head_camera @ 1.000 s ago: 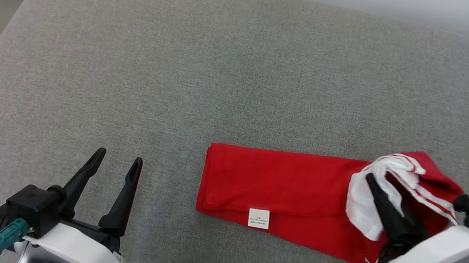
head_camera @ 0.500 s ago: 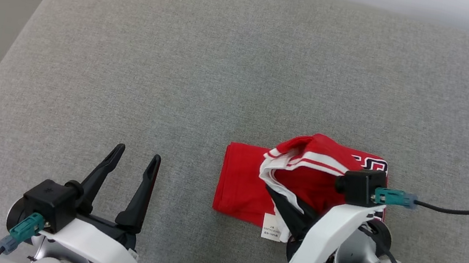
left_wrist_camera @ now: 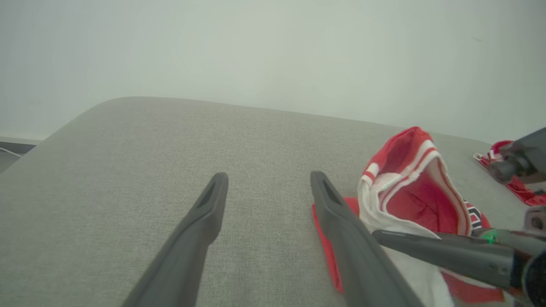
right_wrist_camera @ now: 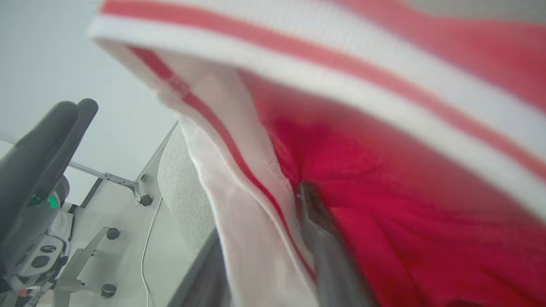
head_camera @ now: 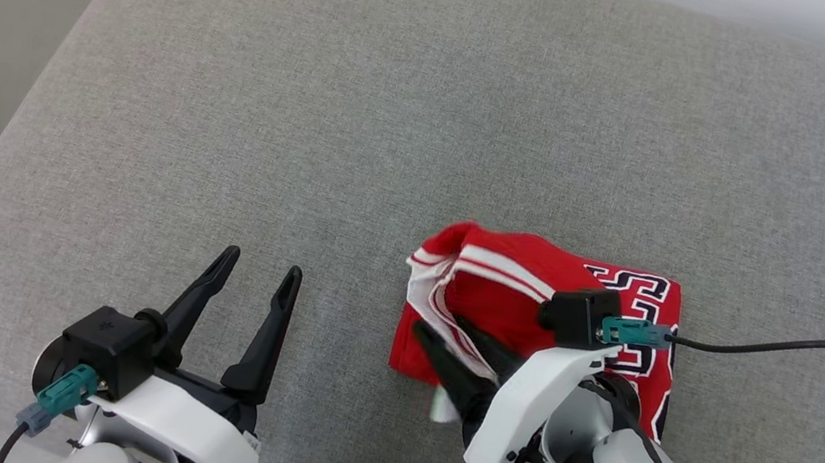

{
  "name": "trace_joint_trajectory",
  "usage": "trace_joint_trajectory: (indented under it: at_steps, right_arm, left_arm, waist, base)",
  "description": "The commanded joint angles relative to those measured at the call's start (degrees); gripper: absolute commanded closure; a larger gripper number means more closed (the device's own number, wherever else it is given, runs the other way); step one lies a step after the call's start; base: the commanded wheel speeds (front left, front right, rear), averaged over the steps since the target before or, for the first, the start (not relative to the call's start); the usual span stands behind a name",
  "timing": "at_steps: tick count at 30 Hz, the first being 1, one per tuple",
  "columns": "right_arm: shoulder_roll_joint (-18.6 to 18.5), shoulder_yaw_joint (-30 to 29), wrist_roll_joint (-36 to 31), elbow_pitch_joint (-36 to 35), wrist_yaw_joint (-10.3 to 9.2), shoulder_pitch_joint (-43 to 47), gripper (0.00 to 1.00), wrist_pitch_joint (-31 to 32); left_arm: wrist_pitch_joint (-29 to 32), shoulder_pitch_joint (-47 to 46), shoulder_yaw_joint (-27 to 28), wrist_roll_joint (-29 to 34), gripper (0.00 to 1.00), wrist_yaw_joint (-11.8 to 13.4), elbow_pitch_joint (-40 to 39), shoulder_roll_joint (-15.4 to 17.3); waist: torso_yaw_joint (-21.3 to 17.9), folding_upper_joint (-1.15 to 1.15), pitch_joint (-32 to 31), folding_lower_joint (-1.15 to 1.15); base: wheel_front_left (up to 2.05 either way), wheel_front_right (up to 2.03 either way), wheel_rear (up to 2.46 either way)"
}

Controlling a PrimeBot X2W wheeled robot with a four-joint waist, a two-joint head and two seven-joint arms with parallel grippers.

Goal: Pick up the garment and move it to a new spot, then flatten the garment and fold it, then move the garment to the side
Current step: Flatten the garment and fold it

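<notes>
Garment [head_camera: 493, 301] looks light, floppy; grab the striped hem [head_camera: 498, 264] lying between parted right jaws; left jaws open.

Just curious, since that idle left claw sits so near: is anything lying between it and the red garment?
Nothing visible. Between the left gripper and the garment lies only bare grey cushion. The right gripper is at the garment's edge, its fingers in the cloth.

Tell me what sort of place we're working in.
Probably an indoor room, home-like or a lab mock-up: a wide grey upholstered cushion, a plain pale wall behind it, and a caster-wheeled frame on the floor.
</notes>
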Motion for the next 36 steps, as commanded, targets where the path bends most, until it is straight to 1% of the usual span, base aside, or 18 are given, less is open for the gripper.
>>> trace_joint_trajectory:
  at_steps: [1, 6, 8, 10, 14, 17, 19, 21, 23, 25, 30, 36]
  right_arm:
    - [1.20, 1.20, 0.68, -0.99, 0.08, -1.18, 0.00, -0.97]
    - [1.21, 3.74, 1.97, -1.77, 0.08, -1.93, 0.00, -2.01]
    - [1.01, 4.49, 1.75, -3.45, 0.08, -1.66, 0.00, -2.38]
    - [-0.13, 5.38, 1.85, -6.34, 0.08, -0.81, 0.00, -2.88]
    - [-5.14, 7.90, 1.88, -14.97, 0.08, 1.36, 0.00, -5.24]
    - [-9.98, 7.68, 0.41, -20.70, 0.08, 3.67, 0.00, -9.17]
    - [-13.01, 5.69, -1.74, -23.04, 0.08, 5.63, 0.00, -12.42]
    - [-15.18, 2.34, -4.06, -24.40, 0.08, 7.87, 0.00, -15.92]
    - [-16.81, -1.80, -7.37, -24.45, 0.08, 10.12, 0.00, -18.97]
    - [-17.68, -6.08, -10.90, -24.15, 0.08, 12.32, 0.00, -21.69]
    - [-17.42, -16.17, -19.03, -23.07, 0.08, 17.77, 0.00, -24.99]
    - [-15.76, -24.00, -26.33, -21.78, 0.08, 22.89, 0.00, -25.93]
  left_arm:
    - [-0.52, -2.25, 1.94, 0.21, 0.00, -0.43, -0.98, 0.95]
    - [-0.56, -2.08, 1.95, 0.13, 0.00, -0.56, -0.71, 0.83]
    - [-0.57, -1.98, 2.01, 0.13, 0.00, -0.56, -0.62, 0.85]
    - [-0.59, -1.83, 2.09, 0.13, 0.00, -0.54, -0.53, 0.93]
    - [-0.58, -1.46, 2.15, 0.18, 0.00, -0.39, -0.42, 1.35]
    - [-0.38, -1.17, 2.27, 0.32, 0.00, -0.03, -0.51, 1.95]
    - [-0.19, -0.94, 2.45, 0.40, 0.00, 0.29, -0.74, 2.45]
    - [-0.02, -0.59, 2.80, 0.41, 0.00, 0.69, -1.10, 3.08]
    - [0.19, -0.11, 3.16, 0.39, 0.00, 1.08, -1.45, 3.80]
    - [0.46, 0.35, 3.44, 0.54, 0.00, 1.54, -1.72, 4.61]
    - [1.31, 1.83, 4.11, 0.66, 0.00, 2.80, -2.49, 6.43]
    - [1.84, 3.67, 5.03, 0.85, 0.00, 5.10, -3.18, 7.69]
  waist:
    - [-0.03, 0.00, -0.10, 0.00]
    - [-0.54, 0.00, -0.39, 0.00]
    - [-0.84, 0.00, -0.62, 0.00]
    - [-1.20, 0.00, -0.94, 0.00]
    - [-2.13, 0.00, -1.95, 0.00]
    - [-3.04, 0.00, -2.90, 0.00]
    - [-3.74, 0.00, -3.44, 0.00]
    - [-4.63, 0.00, -3.93, 0.00]
    - [-5.60, 0.00, -4.43, 0.00]
    - [-6.49, 0.00, -5.05, 0.00]
    - [-8.39, 0.00, -6.64, 0.00]
    - [-9.38, 0.00, -8.16, 0.00]
  base:
    - [0.00, 0.00, 0.00]
    - [0.00, 0.00, 0.00]
    - [0.00, 0.00, 0.00]
    - [0.00, 0.00, 0.00]
    - [0.00, 0.00, 0.00]
    - [0.00, 0.00, 0.00]
    - [0.00, 0.00, 0.00]
    - [0.00, 0.00, 0.00]
    - [0.00, 0.00, 0.00]
    - [0.00, 0.00, 0.00]
    - [0.00, 0.00, 0.00]
    - [0.00, 0.00, 0.00]
